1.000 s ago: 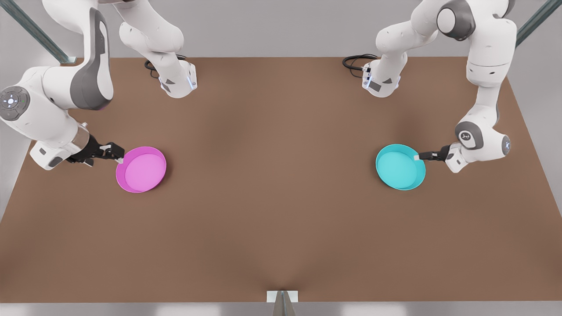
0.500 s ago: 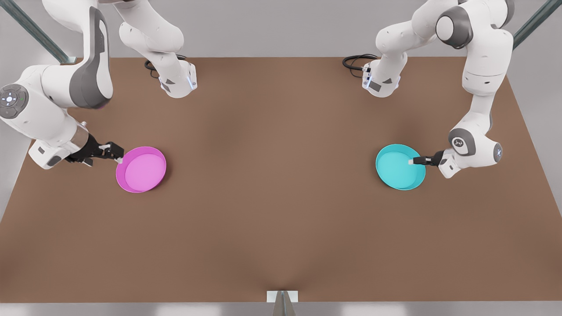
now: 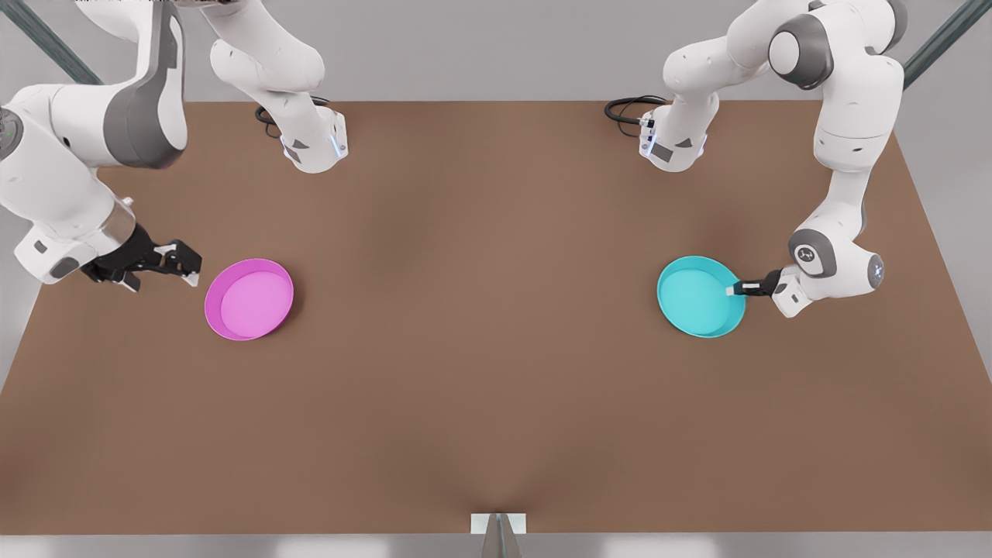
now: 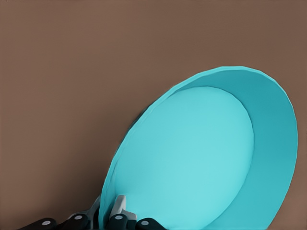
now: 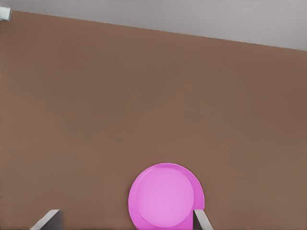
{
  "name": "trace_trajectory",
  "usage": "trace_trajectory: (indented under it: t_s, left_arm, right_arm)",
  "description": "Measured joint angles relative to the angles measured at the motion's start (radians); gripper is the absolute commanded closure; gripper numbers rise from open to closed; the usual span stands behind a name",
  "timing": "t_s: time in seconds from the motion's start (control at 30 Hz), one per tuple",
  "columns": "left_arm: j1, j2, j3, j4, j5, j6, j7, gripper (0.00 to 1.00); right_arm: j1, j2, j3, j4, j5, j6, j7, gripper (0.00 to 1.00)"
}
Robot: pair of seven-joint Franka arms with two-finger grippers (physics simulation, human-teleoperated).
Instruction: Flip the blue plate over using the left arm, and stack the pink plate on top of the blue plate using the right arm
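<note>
The blue plate (image 3: 697, 298) lies open side up at the front view's right. My left gripper (image 3: 731, 291) is shut on the rim nearest that arm. In the left wrist view the blue plate (image 4: 201, 158) looms close, and the left gripper (image 4: 108, 219) has a finger on each side of the rim. The pink plate (image 3: 249, 301) rests flat, open side up, at the front view's left. My right gripper (image 3: 188, 273) hangs open a short way off its rim, not touching. The right wrist view looks at the pink plate (image 5: 165, 196) from between the open fingertips (image 5: 200, 220).
The brown table (image 3: 496, 349) stretches wide between the two plates. Both arm bases (image 3: 314, 147) stand at the far edge, with a black cable (image 3: 624, 108) by the one at the front view's right. A small bracket (image 3: 497, 524) sits at the near edge.
The right gripper has drawn back from the pink plate's rim toward the front view's left. The left gripper has closed over the blue plate's rim, and that plate has shifted slightly toward the centre.
</note>
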Motion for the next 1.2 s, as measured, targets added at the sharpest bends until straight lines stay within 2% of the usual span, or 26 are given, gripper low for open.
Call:
trace_trajectory:
  t_s: [0.4,0.8,1.2]
  left_arm:
    - [-0.060,-0.050,0.006,0.004,0.061,-0.013,-0.023,0.79]
    - [-0.165,-0.132,0.014,0.004,0.079,-0.054,-0.202,0.79]
    - [-0.329,-0.187,0.096,0.020,0.135,-0.071,-0.295,0.79]
  right_arm:
    - [-0.018,0.007,0.012,0.000,-0.001,-0.041,0.007,0.00]
    - [-0.015,0.032,0.011,-0.001,-0.006,-0.034,0.005,0.00]
    - [-0.020,0.036,0.011,-0.001,-0.007,-0.028,0.004,0.00]
